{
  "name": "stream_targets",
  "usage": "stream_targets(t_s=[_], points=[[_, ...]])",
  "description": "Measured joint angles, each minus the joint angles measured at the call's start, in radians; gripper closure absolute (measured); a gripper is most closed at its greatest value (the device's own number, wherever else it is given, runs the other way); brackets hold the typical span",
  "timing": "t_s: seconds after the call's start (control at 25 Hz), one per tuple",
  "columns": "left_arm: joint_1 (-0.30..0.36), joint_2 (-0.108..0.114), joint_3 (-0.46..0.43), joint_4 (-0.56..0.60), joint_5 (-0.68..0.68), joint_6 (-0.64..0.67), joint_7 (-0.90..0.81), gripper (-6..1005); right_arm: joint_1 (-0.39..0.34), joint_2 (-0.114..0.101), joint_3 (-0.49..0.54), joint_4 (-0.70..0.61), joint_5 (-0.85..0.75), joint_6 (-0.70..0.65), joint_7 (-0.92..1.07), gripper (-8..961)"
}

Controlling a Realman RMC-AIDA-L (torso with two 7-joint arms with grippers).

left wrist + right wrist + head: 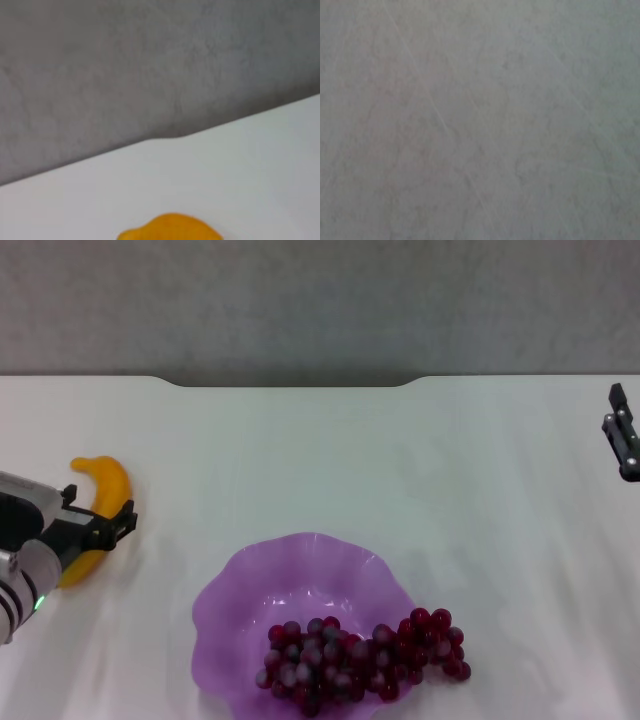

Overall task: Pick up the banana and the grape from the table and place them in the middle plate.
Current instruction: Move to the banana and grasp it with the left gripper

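The white table (320, 460) has a purple plate (300, 580) with a wavy rim near the front, in the middle. The bunch of dark red grapes (360, 655) lies in the plate, on its right part, and the end of the bunch hangs over the right rim onto the table. The banana (100, 510) is yellow and curved, and it is on the left side of the table, well apart from the plate. The left hand (105, 528) is right at the banana, with its dark fingers across the middle of the fruit, so the lower half of the banana is partly hidden behind it. The left hand is open, not clenched on the banana. In the left wrist view, a bit of the banana (172, 227) shows at the edge, with the table (200, 180) and a grey wall behind it. The right hand (624, 440) is far off at the right edge of the table, away from everything, and I cannot tell if it is released or clenched. The right wrist view shows only a plain grey surface.
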Motion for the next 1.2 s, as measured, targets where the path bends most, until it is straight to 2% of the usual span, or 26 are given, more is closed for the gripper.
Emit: stream_targets(t_s=[0.56,1.2], points=[[-0.079,0.000,-0.006,0.107,0.001,-0.077,0.001,256,0.007,-0.002,0.000,0.019,-0.002,-0.021,0.000,253],[-0.090,-0.001,0.006,0.111,0.001,-0.084,0.006,282,0.012,-0.002,0.002,0.020,-0.002,-0.021,0.000,253]])
